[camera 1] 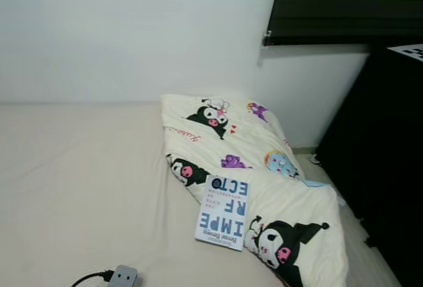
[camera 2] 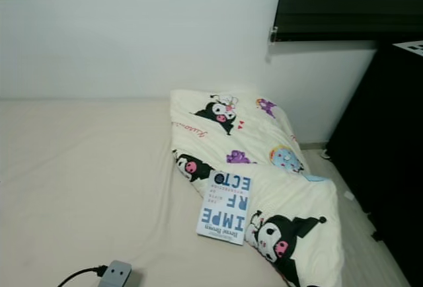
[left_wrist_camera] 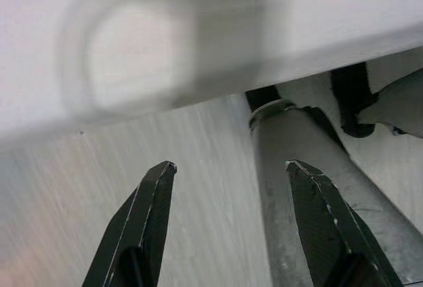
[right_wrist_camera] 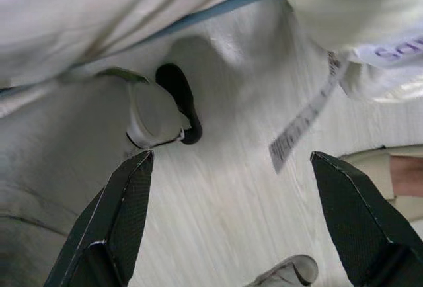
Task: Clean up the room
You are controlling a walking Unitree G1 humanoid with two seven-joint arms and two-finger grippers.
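Book (camera 1: 223,212), blue and white, lying flat on the near part of a cartoon-printed blanket (camera 1: 277,168), right side of the beige bed (camera 1: 79,181). Near left: grey charger (camera 1: 122,276) with black cable. Left gripper (left_wrist_camera: 231,174) spread open above pale floor; right gripper (right_wrist_camera: 231,168) likewise open, empty.

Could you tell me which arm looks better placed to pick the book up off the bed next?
Probably the right. The book lies right of centre on the bed, partly on the cartoon-print blanket. Both grippers hang low over the floor, left gripper and right gripper alike open and empty.
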